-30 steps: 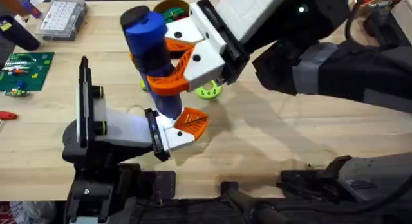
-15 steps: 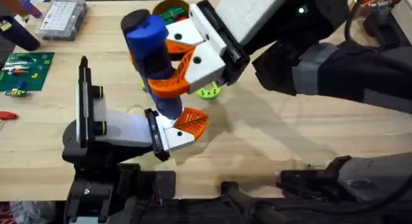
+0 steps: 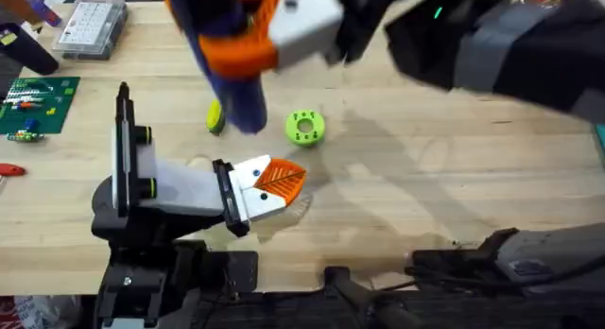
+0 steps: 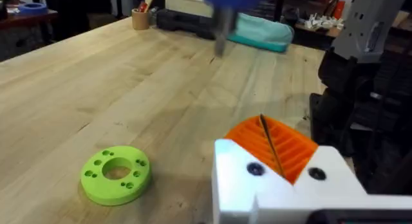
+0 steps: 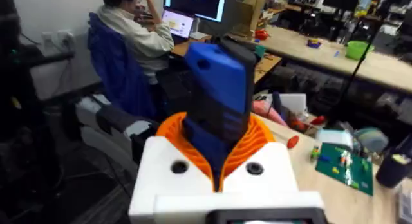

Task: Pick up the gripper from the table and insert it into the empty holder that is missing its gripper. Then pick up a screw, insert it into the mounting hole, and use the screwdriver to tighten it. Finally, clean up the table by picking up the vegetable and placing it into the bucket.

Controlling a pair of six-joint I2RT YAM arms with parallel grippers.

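The gripper (image 3: 274,181) is sitting seated in the holder (image 3: 170,189). Just beyond the holder, the vegetable (image 3: 216,115) is lying loose: light, smooth, probably best pinched across its middle. Farther off, the right gripper (image 5: 215,165) is clamping the rigid screwdriver (image 3: 222,45) mid-body. The left gripper's state I cannot tell.

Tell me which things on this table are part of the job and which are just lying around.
Part of the job:
screwdriver, in the right gripper
small gripper, seated on the holder
vegetable
green ring disc

Lying about:
circuit board
clear parts box
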